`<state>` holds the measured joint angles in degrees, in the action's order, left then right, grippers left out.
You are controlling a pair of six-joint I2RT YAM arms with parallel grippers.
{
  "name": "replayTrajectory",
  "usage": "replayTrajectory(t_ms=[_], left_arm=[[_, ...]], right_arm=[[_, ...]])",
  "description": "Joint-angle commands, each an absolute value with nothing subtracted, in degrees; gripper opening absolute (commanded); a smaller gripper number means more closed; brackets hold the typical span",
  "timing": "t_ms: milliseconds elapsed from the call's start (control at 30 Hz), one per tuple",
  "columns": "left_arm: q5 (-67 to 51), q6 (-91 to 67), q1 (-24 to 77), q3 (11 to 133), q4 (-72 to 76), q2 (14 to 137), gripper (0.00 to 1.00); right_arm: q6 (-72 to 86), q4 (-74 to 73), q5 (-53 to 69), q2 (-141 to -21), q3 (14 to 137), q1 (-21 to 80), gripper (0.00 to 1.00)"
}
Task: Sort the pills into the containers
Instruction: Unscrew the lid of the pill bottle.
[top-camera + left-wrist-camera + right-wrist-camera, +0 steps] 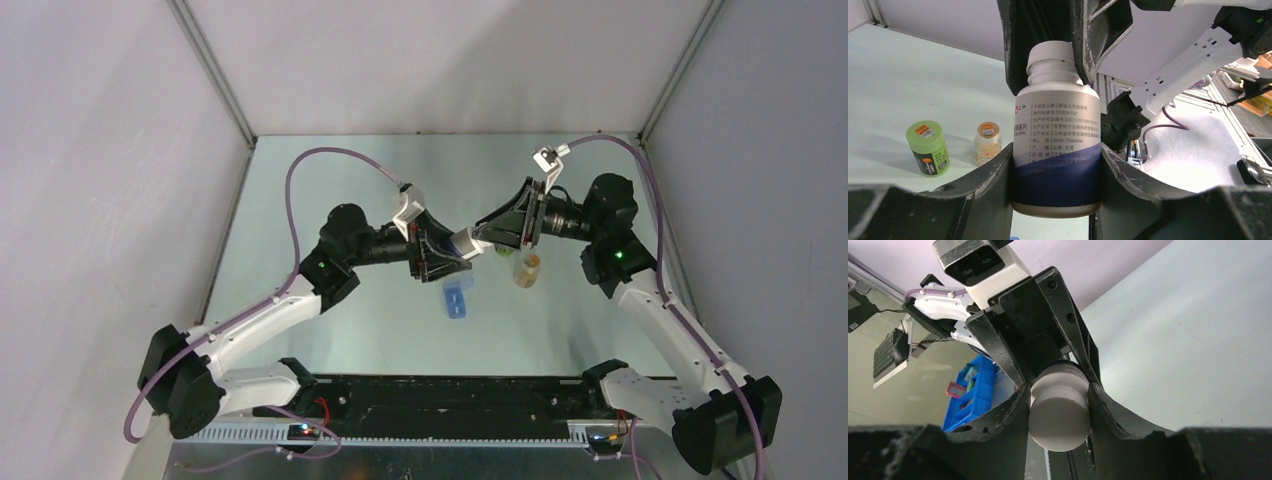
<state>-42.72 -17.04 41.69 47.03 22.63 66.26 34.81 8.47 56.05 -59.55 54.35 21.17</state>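
Observation:
A white pill bottle (1057, 125) with a blue band round its base and printed text hangs above the table between the two arms (466, 243). My left gripper (1055, 157) is shut on the bottle's lower body. My right gripper (1058, 390) is shut on the bottle's white screw cap (1059, 415), its dark fingers (1098, 45) flanking the cap (1052, 54) in the left wrist view. In the top view the left gripper (445, 255) and the right gripper (490, 238) meet at the bottle. No loose pills show.
A green-lidded bottle (928, 147) and a small clear jar with an orange-labelled lid (987, 143) stand on the table, under the right gripper in the top view (527, 268). A blue compartment box (457, 298) lies on the table just below the left gripper.

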Motion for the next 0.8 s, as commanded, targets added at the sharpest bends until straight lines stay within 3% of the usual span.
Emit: replayTrajectory(t_ms=[0,67,100,167,367,600,767], left_arm=[[-48.74,-16.66,40.97,45.45,21.57,64.58,0.0],[-47.5,-17.05,40.96,45.33,22.21,64.74,0.0],[-46.33,-17.31,41.0,45.21,22.73,64.71,0.0],[-44.12,-17.39,41.02,45.05,23.05,64.72,0.0],[-40.84,-18.09,41.04,44.41,24.62,64.13,0.0],[-34.67,-20.77,41.0,42.89,28.41,62.84,0.0],[-31.44,-22.85,41.08,41.7,31.48,62.67,0.0]], right_arm=[[39.35,16.53,52.65,-59.47,56.95,18.4,0.3],[40.56,14.17,48.18,-59.28,56.95,19.07,0.55],[40.13,11.56,45.97,-58.63,56.95,20.15,0.78],[39.01,6.86,38.27,-57.21,56.95,22.71,0.97],[43.19,0.73,25.43,-56.13,56.95,27.85,0.99],[50.89,-6.37,15.88,-55.51,56.93,29.71,0.84],[53.31,-5.94,14.89,-54.4,56.95,30.69,0.8]])
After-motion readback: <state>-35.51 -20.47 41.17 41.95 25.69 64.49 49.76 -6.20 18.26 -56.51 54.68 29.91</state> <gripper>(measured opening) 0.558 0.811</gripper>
